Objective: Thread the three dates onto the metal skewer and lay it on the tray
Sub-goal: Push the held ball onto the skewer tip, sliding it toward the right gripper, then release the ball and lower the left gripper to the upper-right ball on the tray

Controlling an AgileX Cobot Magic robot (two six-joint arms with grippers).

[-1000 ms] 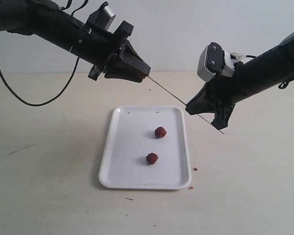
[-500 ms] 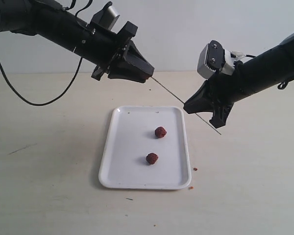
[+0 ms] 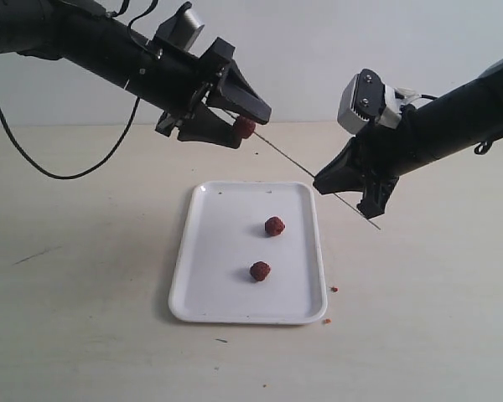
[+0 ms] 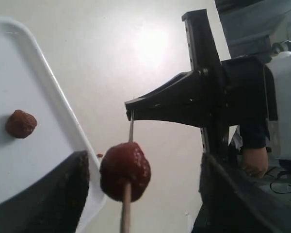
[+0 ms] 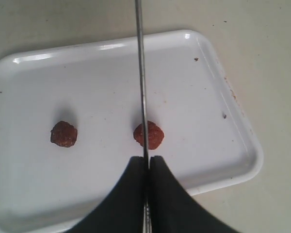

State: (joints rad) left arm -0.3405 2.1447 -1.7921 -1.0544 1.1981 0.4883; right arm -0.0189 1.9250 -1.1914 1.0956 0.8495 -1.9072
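Exterior view: the left tool (image 3: 250, 127) stands spread around one wrinkled reddish-brown date (image 3: 245, 126) threaded on the thin grey metal skewer (image 3: 289, 159). The right tool (image 3: 320, 182) pinches the skewer in the air. A second date (image 3: 274, 226) and a third date (image 3: 260, 270) lie on the flat white rectangular tray (image 3: 218, 251).

Left wrist view: the speared date (image 4: 125, 171) sits clear of both fingers (image 4: 63, 204).

Right wrist view: the right tool (image 5: 146, 162) is pressed together on the skewer (image 5: 140, 73).
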